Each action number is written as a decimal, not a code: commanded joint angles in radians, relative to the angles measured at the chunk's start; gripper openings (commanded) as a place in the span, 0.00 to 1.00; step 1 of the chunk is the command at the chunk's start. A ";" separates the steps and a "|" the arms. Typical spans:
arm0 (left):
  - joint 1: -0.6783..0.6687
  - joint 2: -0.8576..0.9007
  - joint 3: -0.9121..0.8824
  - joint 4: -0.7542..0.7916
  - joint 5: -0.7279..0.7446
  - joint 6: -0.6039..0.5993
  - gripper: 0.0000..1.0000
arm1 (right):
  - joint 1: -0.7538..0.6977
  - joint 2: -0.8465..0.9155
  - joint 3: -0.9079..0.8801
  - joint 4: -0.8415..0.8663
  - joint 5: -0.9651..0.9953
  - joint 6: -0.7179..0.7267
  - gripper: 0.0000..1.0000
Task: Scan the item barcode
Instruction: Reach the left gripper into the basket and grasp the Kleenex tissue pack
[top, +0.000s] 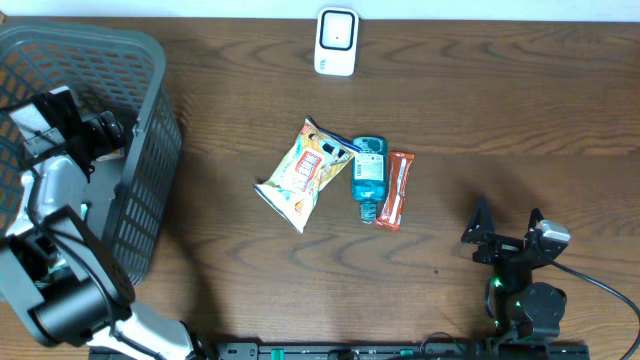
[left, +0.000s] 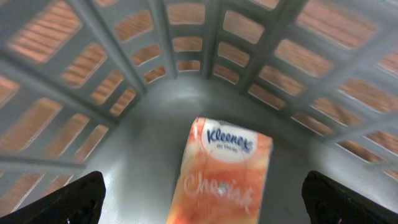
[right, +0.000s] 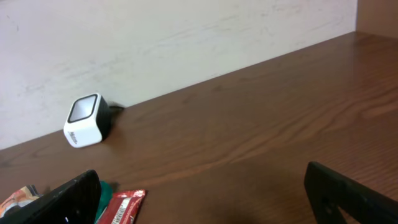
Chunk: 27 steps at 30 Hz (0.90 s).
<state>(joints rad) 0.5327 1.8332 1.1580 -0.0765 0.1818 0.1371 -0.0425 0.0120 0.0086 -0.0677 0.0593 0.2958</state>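
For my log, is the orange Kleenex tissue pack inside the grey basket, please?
Inside: the orange Kleenex tissue pack lies on the floor of the grey plastic basket.

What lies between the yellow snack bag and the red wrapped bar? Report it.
A teal plastic bottle lies between yellow snack bag and red wrapped bar, seen overhead.

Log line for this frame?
left gripper: open, over Kleenex pack in basket | right gripper: open, empty | snack bag, bottle, red packet: on table | scanner: nothing at it
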 joint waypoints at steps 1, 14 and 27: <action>0.000 0.067 0.010 0.027 0.009 0.027 0.98 | 0.003 -0.005 -0.003 -0.002 -0.002 0.003 0.99; -0.002 0.209 0.009 0.078 0.009 0.027 0.97 | 0.003 -0.005 -0.003 -0.002 -0.002 0.003 0.99; -0.002 0.172 0.010 0.077 0.009 -0.066 0.37 | 0.003 -0.005 -0.003 -0.002 -0.002 0.003 0.99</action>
<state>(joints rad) 0.5327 1.9945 1.1793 0.0269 0.1791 0.1333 -0.0425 0.0120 0.0086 -0.0677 0.0589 0.2958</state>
